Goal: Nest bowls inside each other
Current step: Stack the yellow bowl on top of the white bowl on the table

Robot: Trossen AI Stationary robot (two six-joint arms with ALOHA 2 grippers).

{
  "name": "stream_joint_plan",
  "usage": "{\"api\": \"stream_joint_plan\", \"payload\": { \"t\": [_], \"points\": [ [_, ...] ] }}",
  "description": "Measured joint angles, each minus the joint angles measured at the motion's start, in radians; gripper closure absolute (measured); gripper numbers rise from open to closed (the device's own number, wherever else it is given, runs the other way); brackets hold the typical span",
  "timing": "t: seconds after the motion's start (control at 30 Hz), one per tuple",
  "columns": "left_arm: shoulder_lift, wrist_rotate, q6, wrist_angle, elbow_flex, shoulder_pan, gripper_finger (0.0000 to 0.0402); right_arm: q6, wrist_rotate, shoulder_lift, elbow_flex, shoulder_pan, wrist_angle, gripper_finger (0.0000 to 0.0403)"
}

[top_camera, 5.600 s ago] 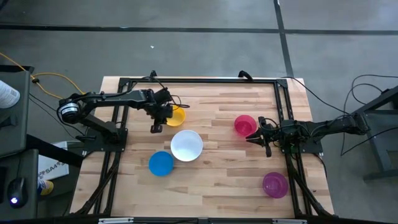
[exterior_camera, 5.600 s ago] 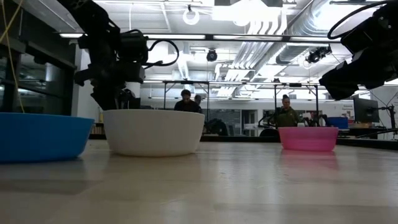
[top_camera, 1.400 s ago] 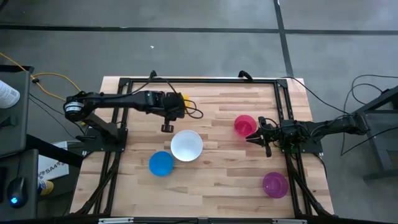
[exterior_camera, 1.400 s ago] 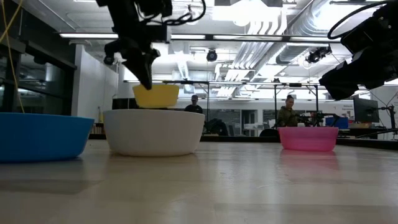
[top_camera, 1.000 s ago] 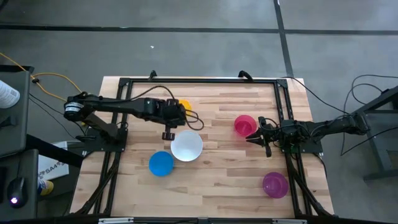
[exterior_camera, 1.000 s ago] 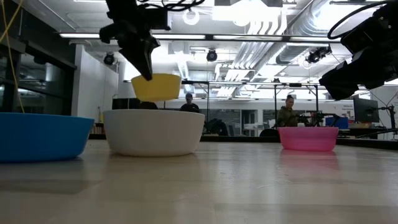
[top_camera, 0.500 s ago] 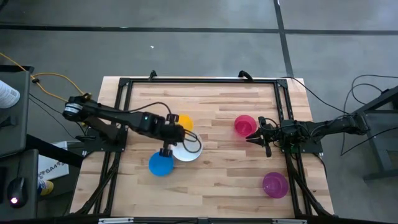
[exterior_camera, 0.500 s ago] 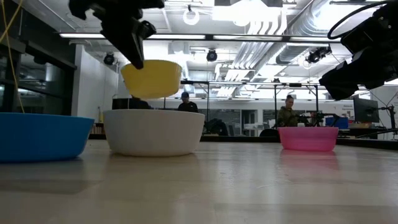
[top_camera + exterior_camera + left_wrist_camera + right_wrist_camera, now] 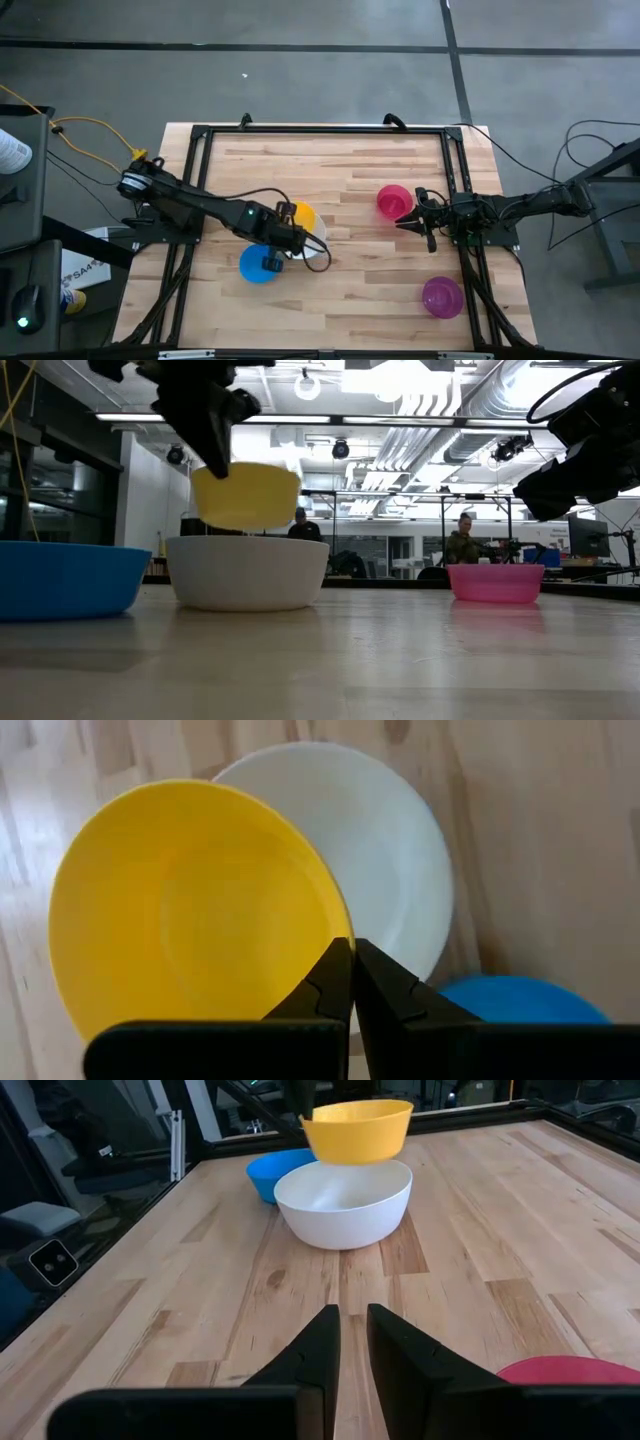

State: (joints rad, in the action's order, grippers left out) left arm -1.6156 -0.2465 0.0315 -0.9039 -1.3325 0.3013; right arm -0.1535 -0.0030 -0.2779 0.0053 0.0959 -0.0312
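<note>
A yellow bowl (image 9: 302, 214) hangs over the white bowl (image 9: 318, 248), which stands on its base on the table. My left gripper (image 9: 287, 227) is shut on the yellow bowl. In the low view the yellow bowl (image 9: 246, 496) floats just above the white bowl's rim (image 9: 247, 541). A blue bowl (image 9: 254, 266) stands near-left of the white one. A pink-red bowl (image 9: 392, 199) and a purple bowl (image 9: 442, 296) stand at the right. My right gripper (image 9: 403, 220) waits beside the pink-red bowl, slightly open, holding nothing. My left gripper pinches the yellow bowl's rim (image 9: 338, 932) on its near-left side, one finger inside the bowl and one outside. The fingers (image 9: 214, 460) slant down from above. The bowl is lifted clear, mouth up and nearly level, partly over the white bowl (image 9: 400, 850).
A black frame (image 9: 320, 130) runs around the wooden table top. Open wood lies between the white bowl and the pink-red bowl (image 9: 575, 1370). People stand in the room far behind the table.
My left gripper has carried the yellow bowl toward the table's near edge and a little up, after closing on it. The bowl, which stood behind the white bowl, now hangs over it, closer to its rim.
</note>
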Motion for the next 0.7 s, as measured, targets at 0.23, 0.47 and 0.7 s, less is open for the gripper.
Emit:
{"api": "stream_joint_plan", "payload": {
  "t": [0.23,0.47,0.7],
  "points": [
    [-0.080,-0.001,0.011,0.020,-0.023,0.002,0.0401,0.000,0.000,0.000,0.000,0.000,0.000,0.0355],
    [-0.120,0.001,0.016,0.053,-0.023,0.001,0.0401,0.000,0.000,0.000,0.000,0.000,-0.002,0.0354],
    [-0.120,0.005,0.045,0.102,0.021,0.001,0.0401,0.000,0.000,0.000,0.000,0.000,-0.001,0.0354]
  ]
}}
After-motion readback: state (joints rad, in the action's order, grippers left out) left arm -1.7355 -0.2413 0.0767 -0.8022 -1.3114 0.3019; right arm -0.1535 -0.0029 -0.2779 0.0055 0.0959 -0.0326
